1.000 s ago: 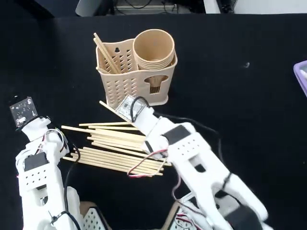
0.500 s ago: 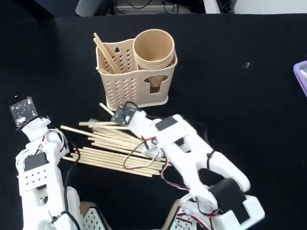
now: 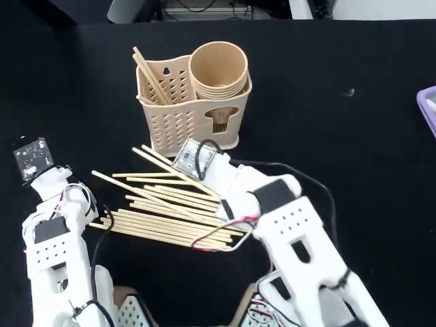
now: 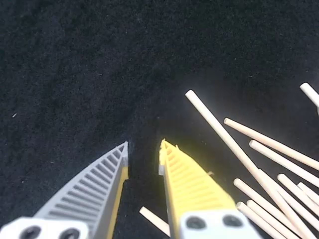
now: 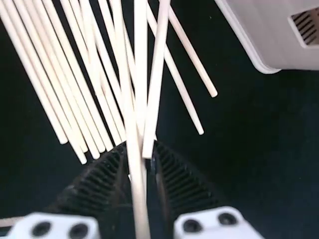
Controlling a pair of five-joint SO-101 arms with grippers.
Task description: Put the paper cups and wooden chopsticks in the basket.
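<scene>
A beige basket (image 3: 178, 116) stands at the back of the black table, with stacked paper cups (image 3: 218, 68) in one compartment and a few chopsticks (image 3: 151, 78) in the other. A pile of wooden chopsticks (image 3: 160, 221) lies in front of it. My right gripper (image 5: 138, 147) is shut on two or three chopsticks (image 5: 135, 99) from the pile; they slant out towards the back left (image 3: 167, 167). My left gripper (image 4: 143, 145) hangs just above the cloth beside the pile's end, its fingers a narrow gap apart with nothing between them.
The basket's corner (image 5: 271, 35) is close to my right gripper. The left arm (image 3: 51, 235) stands at the front left. A purple tray edge (image 3: 428, 105) shows at the far right. Bare black cloth lies to the right of the basket.
The right arm shifted a little over the pile, shut its gripper and rose slightly. Two long chopsticks now slant diagonally across the pile. The left arm has not moved.
</scene>
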